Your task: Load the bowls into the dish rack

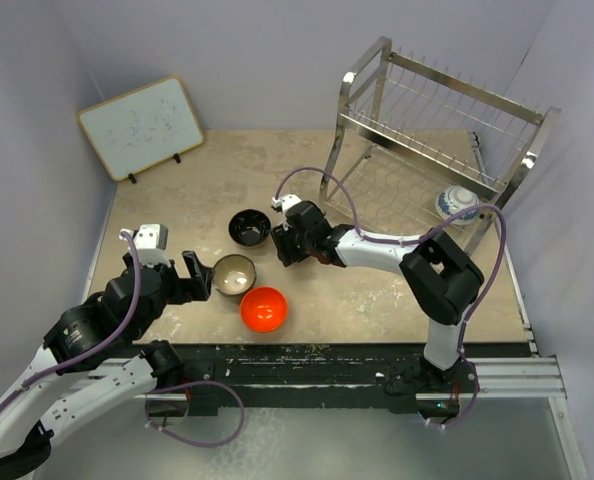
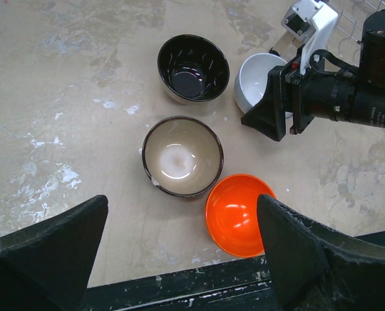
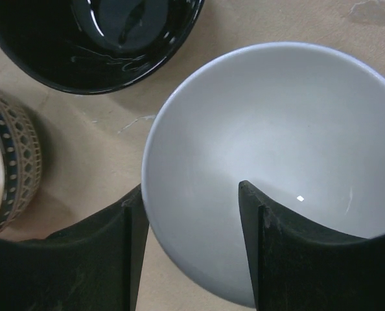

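Note:
The white bowl sits on the table beside the glossy black bowl. My right gripper is open and straddles the white bowl's near rim, one finger outside the wall and one inside. The tan-brown bowl and the orange-red bowl sit nearer the front edge. My left gripper is open and empty, just left of the tan bowl and above the table. The blue-and-white bowl lies on the lower tier of the silver dish rack at the back right.
A wood-framed whiteboard leans at the back left. The black rail runs along the table's front edge, close to the orange bowl. The right arm's camera and cable hang over the white bowl.

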Action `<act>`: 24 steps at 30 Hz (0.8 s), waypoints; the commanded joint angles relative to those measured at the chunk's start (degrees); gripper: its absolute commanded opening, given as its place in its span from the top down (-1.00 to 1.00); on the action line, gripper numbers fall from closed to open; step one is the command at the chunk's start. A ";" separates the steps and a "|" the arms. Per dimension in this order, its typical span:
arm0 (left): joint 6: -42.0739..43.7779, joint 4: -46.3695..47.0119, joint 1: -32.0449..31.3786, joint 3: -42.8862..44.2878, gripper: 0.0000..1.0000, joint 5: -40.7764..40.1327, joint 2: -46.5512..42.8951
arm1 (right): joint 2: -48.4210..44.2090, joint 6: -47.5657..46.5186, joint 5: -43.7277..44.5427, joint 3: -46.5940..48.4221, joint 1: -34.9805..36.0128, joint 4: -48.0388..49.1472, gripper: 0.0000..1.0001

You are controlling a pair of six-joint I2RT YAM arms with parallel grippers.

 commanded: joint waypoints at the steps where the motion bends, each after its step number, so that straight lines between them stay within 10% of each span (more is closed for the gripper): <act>1: 0.04 1.50 -0.04 0.04 -0.98 -0.73 -0.03 | 0.44 -1.49 3.94 1.68 0.56 1.66 -0.02; 13: 0.16 1.55 -0.02 0.04 -0.98 -0.62 -0.53 | -4.18 -0.08 2.06 1.20 1.86 1.75 1.00; 24: 0.13 1.63 -0.04 0.02 -0.98 -0.40 -0.68 | -19.21 11.69 -11.41 -6.30 1.80 11.79 1.00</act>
